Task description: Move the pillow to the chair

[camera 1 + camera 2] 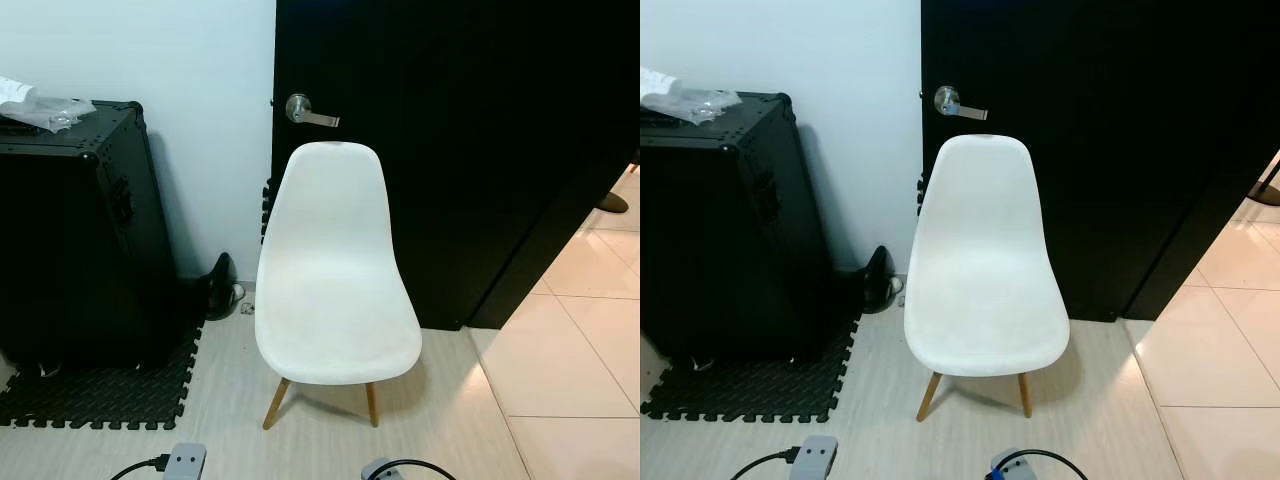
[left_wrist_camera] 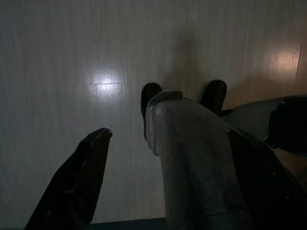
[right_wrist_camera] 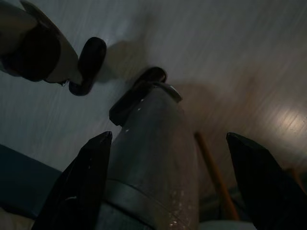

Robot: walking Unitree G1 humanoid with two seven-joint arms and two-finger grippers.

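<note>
Pale floor (image 1: 440, 420) holds white chair (image 1: 335, 270) before black door (image 1: 470, 130); both grippers' jaws spread.

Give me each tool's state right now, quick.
Left tool: open, holding nothing, hanging over the floor.
Right tool: open, holding nothing, hanging over the floor.

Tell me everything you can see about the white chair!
The white chair has a smooth one-piece seat and back that looks like moulded plastic, with a rounded top. It stands upright on slanted wooden legs on the pale floor, facing the camera. Its seat is bare. Its back is close against the black door, just below the silver door handle. A black case stands to its left.
</note>
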